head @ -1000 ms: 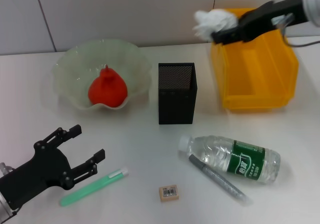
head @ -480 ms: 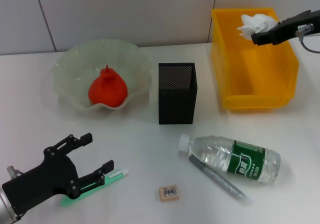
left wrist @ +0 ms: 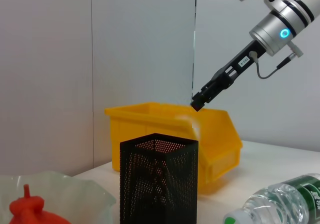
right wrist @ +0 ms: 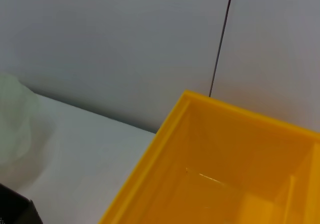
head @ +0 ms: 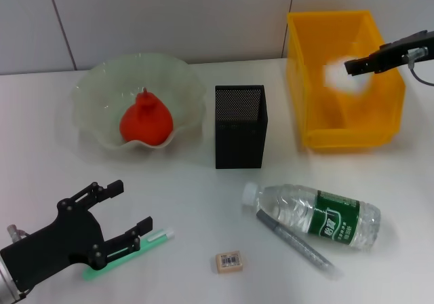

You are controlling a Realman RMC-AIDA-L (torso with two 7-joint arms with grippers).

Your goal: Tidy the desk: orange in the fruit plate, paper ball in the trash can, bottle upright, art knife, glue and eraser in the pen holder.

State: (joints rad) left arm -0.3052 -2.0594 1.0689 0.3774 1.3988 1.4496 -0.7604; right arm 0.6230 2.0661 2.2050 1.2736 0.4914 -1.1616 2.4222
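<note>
At two o'clock, the right gripper [head: 349, 66] hangs over the trash can [head: 352, 138], nothing visibly held; it is opening. The paper ball [head: 333, 75] blurs inside the bin. The orange [head: 145, 121] sits in the fruit plate [head: 91, 87]. Left to do: the bottle [head: 315, 216] lies flat at five o'clock, the eraser [head: 229, 261] at six o'clock, outside the pen holder [head: 241, 127]. The left gripper [head: 122, 212] spreads wide, empty, at seven o'clock.
</note>
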